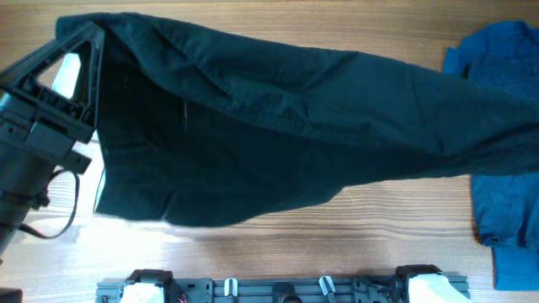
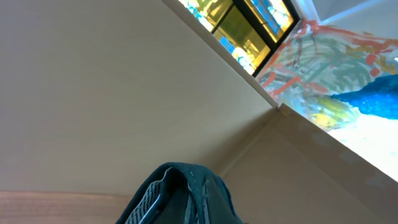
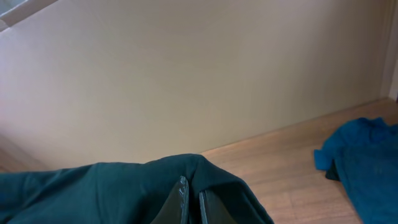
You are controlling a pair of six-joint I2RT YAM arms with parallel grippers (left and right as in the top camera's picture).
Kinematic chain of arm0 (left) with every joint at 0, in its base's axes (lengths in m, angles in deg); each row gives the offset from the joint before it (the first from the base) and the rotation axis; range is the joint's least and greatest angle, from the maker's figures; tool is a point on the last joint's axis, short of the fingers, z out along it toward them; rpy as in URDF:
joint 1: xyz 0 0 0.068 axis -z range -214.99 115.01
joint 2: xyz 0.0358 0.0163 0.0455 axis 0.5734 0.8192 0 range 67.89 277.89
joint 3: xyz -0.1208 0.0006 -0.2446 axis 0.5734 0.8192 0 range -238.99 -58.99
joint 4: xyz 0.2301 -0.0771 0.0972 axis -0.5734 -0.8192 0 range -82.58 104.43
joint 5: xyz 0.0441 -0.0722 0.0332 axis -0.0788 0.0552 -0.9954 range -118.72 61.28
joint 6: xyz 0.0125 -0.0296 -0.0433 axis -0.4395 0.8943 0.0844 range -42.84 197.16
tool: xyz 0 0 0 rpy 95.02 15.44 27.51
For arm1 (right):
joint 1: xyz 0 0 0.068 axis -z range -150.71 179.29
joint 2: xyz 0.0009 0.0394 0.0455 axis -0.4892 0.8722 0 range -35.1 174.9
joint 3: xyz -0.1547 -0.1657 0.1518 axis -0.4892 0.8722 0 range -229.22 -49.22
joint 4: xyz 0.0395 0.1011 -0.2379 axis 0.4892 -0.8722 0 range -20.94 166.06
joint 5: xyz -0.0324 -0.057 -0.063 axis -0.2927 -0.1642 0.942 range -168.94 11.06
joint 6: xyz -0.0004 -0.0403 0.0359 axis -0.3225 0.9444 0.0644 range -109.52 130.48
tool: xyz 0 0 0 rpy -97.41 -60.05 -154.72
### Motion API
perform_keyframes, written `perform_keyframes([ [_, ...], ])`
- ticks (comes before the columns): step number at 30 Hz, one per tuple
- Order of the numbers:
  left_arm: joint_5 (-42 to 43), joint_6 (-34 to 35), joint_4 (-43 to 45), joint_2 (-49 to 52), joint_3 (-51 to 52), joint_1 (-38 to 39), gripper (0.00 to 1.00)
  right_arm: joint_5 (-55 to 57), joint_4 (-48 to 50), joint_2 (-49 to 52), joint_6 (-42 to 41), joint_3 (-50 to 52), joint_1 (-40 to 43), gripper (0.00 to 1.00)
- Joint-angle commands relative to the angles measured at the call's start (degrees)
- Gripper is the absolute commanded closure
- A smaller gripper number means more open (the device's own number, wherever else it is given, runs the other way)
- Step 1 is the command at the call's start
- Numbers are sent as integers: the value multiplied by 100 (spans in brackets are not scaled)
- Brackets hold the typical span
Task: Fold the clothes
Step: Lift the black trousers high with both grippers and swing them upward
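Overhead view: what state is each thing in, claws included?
black shorts: held up, stretched between both claws, unfolded.
blue garment: lying crumpled, untouched.
left claw: shut on the black shorts.
right claw: shut on the black shorts.

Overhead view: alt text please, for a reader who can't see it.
A pair of dark shorts stretches across most of the wooden table, lifted at its left end by the left arm. A blue garment lies bunched at the table's right edge, partly hidden behind the shorts.
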State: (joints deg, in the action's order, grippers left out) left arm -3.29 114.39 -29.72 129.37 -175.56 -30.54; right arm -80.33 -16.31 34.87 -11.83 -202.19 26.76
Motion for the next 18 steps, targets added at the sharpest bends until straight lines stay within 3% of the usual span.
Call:
perform_keyframes([
  [1,350,76,-37,-343,-87,-7,96,-142,26,-120,114,-50,-2,96],
  [10,0,37,-310,-120,-76,-7,96,-293,31,192,68,184,-2,96],
  [18,2,-72,348,1646,-76,-13,96,-295,503,1663,118,186,-2,96],
])
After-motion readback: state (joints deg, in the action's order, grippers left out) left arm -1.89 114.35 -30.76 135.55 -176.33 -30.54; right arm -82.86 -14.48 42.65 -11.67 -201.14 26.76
